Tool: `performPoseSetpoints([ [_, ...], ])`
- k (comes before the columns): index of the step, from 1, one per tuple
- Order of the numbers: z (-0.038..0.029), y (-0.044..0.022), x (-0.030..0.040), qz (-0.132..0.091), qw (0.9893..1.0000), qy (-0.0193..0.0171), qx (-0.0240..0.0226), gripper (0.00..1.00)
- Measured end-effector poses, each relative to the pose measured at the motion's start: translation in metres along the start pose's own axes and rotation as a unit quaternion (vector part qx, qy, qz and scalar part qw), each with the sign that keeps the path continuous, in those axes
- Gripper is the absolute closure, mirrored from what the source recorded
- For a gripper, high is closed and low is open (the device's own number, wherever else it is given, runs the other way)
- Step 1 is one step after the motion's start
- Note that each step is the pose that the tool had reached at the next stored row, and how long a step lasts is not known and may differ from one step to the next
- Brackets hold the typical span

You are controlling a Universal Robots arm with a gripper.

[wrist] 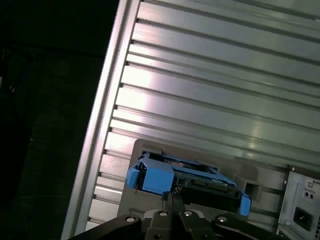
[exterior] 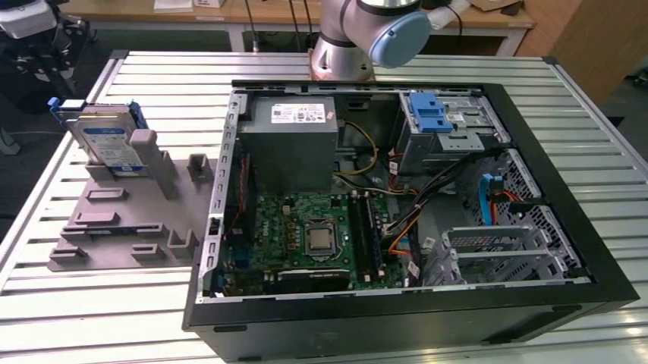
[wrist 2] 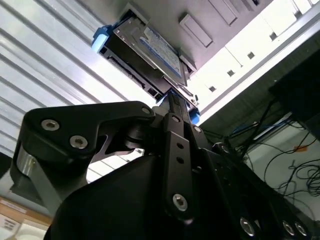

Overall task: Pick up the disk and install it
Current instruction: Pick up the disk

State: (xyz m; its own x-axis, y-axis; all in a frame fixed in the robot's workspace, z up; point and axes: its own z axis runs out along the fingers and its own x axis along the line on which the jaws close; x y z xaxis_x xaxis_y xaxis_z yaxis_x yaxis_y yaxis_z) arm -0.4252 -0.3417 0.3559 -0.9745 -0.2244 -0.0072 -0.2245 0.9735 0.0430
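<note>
The disk (exterior: 105,139), a silver drive with a white-and-blue label in a blue carrier, stands on edge in a slot of the grey holder (exterior: 121,220) at the exterior view's left. In both wrist views the disk (wrist 2: 150,50) (wrist: 187,182) lies just beyond my gripper's tip. My gripper (wrist: 171,200) (wrist 2: 173,97) hangs over the disk's blue edge, apart from it, its black fingers pressed together with nothing between them.
An open computer case (exterior: 567,296) lies on the slatted metal table (exterior: 91,318), with a grey power box (exterior: 294,136), a motherboard (exterior: 303,235) and a silver cage with a blue latch (exterior: 445,121) inside. The arm's base (exterior: 350,45) stands behind the case.
</note>
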Motion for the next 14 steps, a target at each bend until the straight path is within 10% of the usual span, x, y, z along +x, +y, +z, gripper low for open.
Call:
performPoseSetpoints([
  [7,0.0007,0.0,0.0,-0.064,0.998,0.0027,-0.0004,0.89],
  [14,0.0014,-0.0001,0.0,-0.127,0.9919,0.0054,-0.0009,0.89],
])
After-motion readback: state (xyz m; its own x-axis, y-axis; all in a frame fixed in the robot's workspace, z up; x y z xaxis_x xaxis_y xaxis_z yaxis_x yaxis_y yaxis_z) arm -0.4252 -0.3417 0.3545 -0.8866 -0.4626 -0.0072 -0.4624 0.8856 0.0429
